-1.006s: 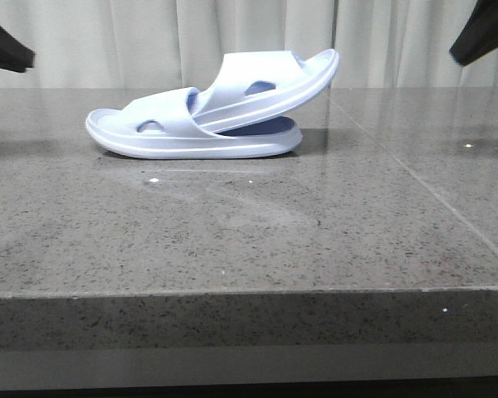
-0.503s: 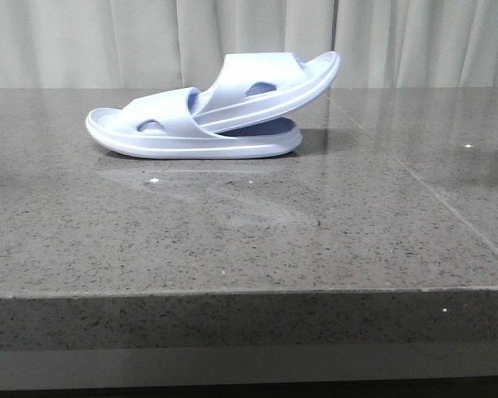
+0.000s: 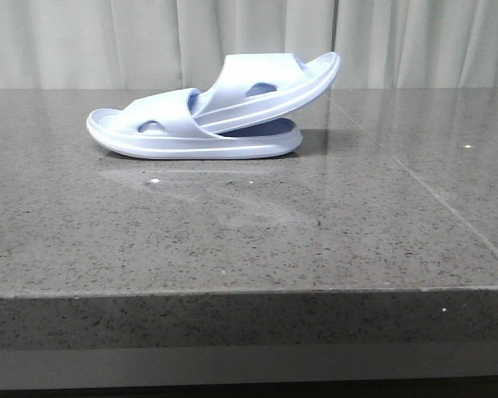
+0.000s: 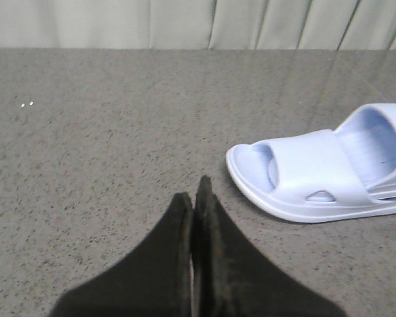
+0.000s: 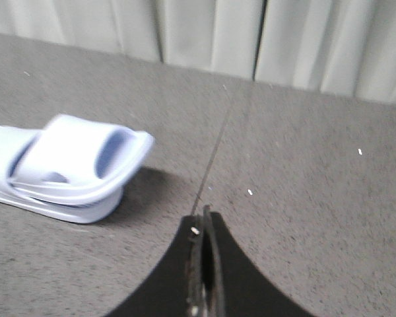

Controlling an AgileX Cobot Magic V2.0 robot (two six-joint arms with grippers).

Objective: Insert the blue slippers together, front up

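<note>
The blue slippers (image 3: pixel 207 116) lie nested on the grey stone table (image 3: pixel 249 240), toward its back. One slipper lies flat, toe to the left. The other (image 3: pixel 274 79) is pushed under its strap and tilts up to the right. Neither gripper shows in the front view. In the left wrist view my left gripper (image 4: pixel 193 197) is shut with nothing in it, above bare table, apart from the flat slipper's toe (image 4: pixel 317 173). The right wrist view shows my right gripper (image 5: pixel 203 221) shut and empty, well clear of the stacked slippers (image 5: pixel 63 166).
Pale curtains (image 3: pixel 249 37) hang behind the table. A thin seam (image 3: pixel 432 195) runs through the stone on the right side. The table's front edge (image 3: pixel 249 290) crosses the lower part of the front view.
Both arms' dark tips, seen at the upper corners two seconds ago, have left the front view. The slippers have not moved.
</note>
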